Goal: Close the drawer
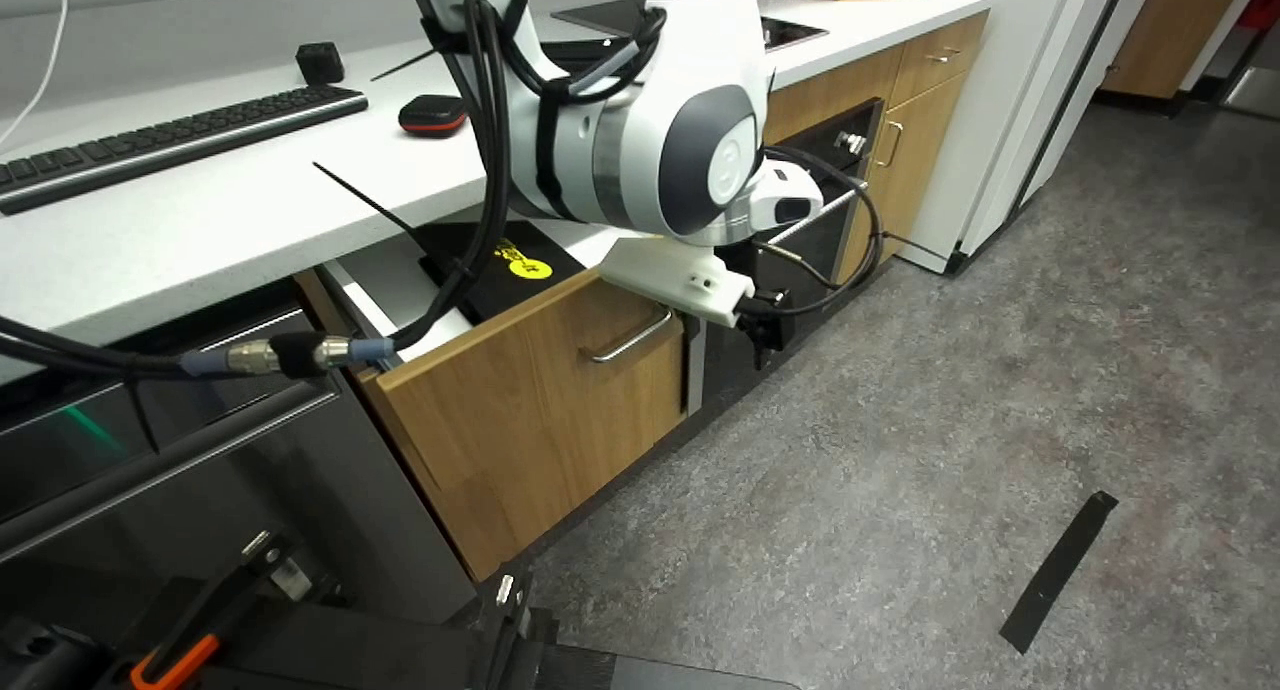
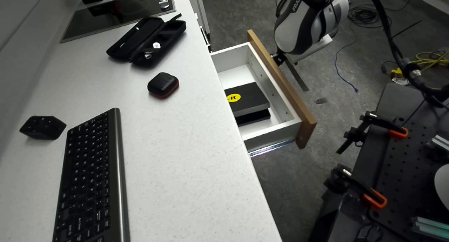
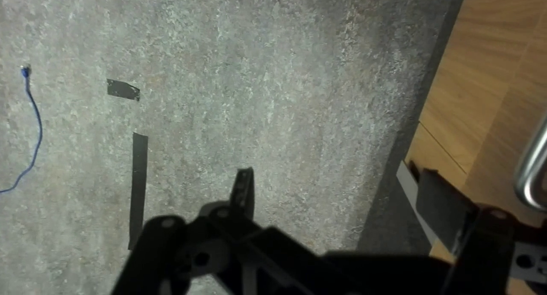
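presently my hand [image 3: 337,175] hangs over the speckled grey floor [image 3: 256,94], its two fingers [image 3: 444,205] spread well apart, nothing held. one finger lies near the silver bar handle [image 3: 523,179] on the oak-coloured front [image 1: 510,370] of the drawer [image 2: 272,140]; whether it touches the wood i cannot tell. in both exterior views the drawer stands well out from under the white surface [image 2: 182,154], with a black box [image 2: 250,98] inside. i judge this to be the lining-up step, the closing itself not yet done. next, i think, the hand should come squarely against the outer face of the front, closer to its middle, and push straight in, steadily, until the drawer seats.
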You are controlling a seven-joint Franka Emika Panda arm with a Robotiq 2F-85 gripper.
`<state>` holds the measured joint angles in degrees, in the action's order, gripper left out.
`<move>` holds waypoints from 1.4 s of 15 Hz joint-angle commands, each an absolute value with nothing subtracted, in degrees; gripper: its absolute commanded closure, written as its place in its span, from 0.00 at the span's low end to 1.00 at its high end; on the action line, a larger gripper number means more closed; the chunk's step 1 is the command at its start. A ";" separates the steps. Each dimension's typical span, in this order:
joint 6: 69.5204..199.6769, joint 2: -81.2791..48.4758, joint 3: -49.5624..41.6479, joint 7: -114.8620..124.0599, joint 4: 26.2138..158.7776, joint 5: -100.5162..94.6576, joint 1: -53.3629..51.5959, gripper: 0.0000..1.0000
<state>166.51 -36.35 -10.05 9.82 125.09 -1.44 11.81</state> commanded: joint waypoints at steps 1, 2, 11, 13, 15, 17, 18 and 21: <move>162.52 -37.83 -6.28 7.76 120.49 1.51 11.33 0.00; 161.52 -38.04 -5.44 7.86 119.43 1.75 11.16 0.00; 158.84 -37.12 -5.01 8.64 118.01 1.93 8.90 0.00; 158.84 -37.16 -5.00 8.64 118.01 1.94 8.90 0.00; 158.84 -37.19 -5.00 8.64 117.99 1.94 8.91 0.00; 158.48 -38.12 -4.15 8.94 116.37 2.91 9.13 0.00; 158.88 -38.59 -3.91 9.48 115.61 3.26 8.79 0.00; 158.31 -39.39 -2.39 9.30 113.71 3.65 8.04 0.00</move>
<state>158.98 -37.31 -3.71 9.80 117.58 0.75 9.85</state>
